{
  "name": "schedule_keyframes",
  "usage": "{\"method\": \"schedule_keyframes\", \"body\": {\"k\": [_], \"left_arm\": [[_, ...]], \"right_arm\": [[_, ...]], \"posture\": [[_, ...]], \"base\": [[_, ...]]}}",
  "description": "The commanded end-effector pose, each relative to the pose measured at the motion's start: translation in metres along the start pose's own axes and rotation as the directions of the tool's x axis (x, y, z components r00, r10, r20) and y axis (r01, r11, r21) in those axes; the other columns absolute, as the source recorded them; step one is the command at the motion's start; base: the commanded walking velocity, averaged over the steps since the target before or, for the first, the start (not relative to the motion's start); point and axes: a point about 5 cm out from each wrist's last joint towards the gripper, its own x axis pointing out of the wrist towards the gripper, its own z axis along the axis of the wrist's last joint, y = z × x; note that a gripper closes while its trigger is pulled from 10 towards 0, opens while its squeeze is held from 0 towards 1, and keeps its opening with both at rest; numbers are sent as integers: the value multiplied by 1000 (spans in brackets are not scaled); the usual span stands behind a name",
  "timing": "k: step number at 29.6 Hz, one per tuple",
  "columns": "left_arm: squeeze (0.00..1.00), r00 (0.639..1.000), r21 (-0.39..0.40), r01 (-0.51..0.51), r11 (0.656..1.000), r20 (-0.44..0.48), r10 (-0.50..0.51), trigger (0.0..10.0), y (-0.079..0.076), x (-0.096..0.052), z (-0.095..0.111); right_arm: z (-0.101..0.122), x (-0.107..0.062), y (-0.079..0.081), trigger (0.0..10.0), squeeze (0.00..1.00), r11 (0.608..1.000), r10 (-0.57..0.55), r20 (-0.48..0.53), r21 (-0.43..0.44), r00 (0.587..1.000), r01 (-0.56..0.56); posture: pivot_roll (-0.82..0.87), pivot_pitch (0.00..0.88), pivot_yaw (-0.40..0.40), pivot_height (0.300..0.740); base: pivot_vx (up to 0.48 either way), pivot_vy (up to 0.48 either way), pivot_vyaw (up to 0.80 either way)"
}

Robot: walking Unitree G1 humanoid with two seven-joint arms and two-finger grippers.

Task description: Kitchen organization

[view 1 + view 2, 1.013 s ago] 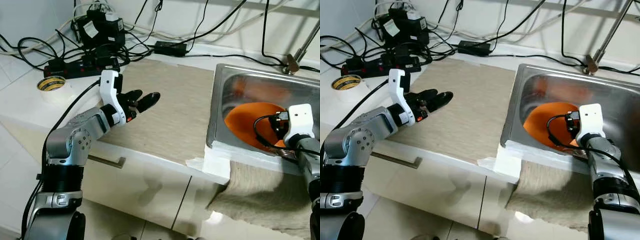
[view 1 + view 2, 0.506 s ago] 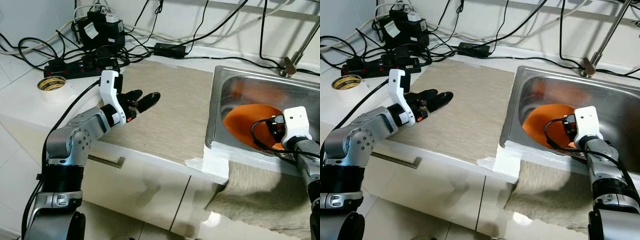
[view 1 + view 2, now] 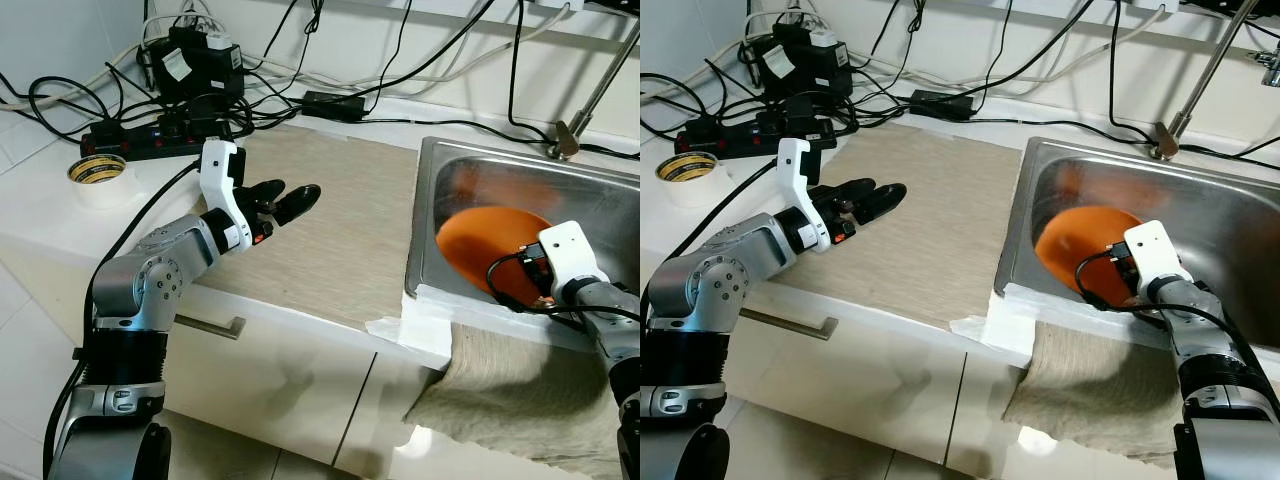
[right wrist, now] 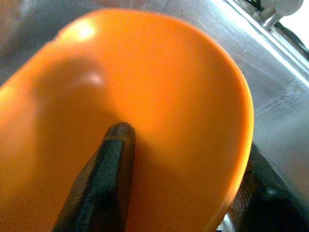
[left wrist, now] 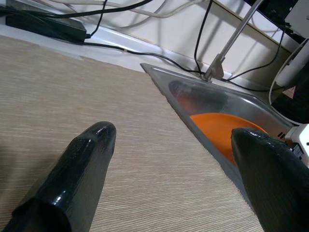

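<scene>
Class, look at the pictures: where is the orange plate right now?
The orange plate is tilted inside the steel sink on the robot's right, its rim between the right gripper's fingers.

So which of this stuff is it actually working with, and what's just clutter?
In use:
orange plate
sink
right gripper, one finger each side of the plate's rim
beige mat

Lying about:
tape roll
power strip
cables
</scene>
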Motion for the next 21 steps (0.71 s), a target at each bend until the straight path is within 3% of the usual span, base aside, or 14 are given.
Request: {"method": "schedule_keyframes", "body": {"k": [1, 4, 12, 15, 16, 17, 18, 20, 21], "left_arm": [[0, 1000, 6, 12, 1000, -2, -12, 10000, -3, 2, 2], [0, 1000, 8, 17, 1000, -2, -17, 10000, -4, 2, 2], [0, 1000, 11, 23, 1000, -1, -23, 10000, -4, 3, 2], [0, 1000, 14, 26, 1000, -2, -26, 10000, -5, 3, 2], [0, 1000, 15, 27, 1000, -3, -27, 10000, -5, 4, 2], [0, 1000, 15, 27, 1000, -3, -27, 10000, -5, 4, 2], [0, 1000, 15, 29, 999, -3, -29, 10000, -5, 4, 2], [0, 1000, 17, 31, 999, -5, -31, 10000, -5, 5, 3], [0, 1000, 17, 31, 999, -5, -31, 10000, -5, 5, 3]], "right_arm": [[-38, -6, 27, 10000, 0, 982, 116, -185, -127, 976, -141], [-45, -8, 30, 10000, 0, 956, 129, -234, -230, 964, -184], [-56, -12, 32, 10000, 0, 935, 138, -281, -280, 950, -219], [-42, -5, 31, 10000, 0, 991, 122, -198, -30, 973, -130], [-36, -3, 30, 10000, 0, 990, 110, -158, 101, 981, -95], [-36, -3, 30, 10000, 0, 990, 110, -158, 101, 981, -95], [-32, -1, 30, 10000, 0, 975, 93, -139, 212, 986, -62], [-29, 1, 29, 10000, 0, 935, 56, -122, 355, 991, -9], [-29, 1, 29, 10000, 0, 935, 56, -122, 355, 991, -9]], "posture": [[-20, 0, -1, 740], [-20, 0, -3, 740], [-20, 0, -2, 740], [-22, 0, -1, 740], [-23, 0, 0, 740], [-23, 0, 0, 740], [-25, 0, -1, 740], [-25, 0, 0, 740], [-25, 0, 0, 740]], "base": [[0, 0, 0], [0, 0, 0], [0, 0, 0], [0, 0, 0], [0, 0, 0], [0, 0, 0], [0, 0, 0], [0, 0, 0], [0, 0, 0]]}}
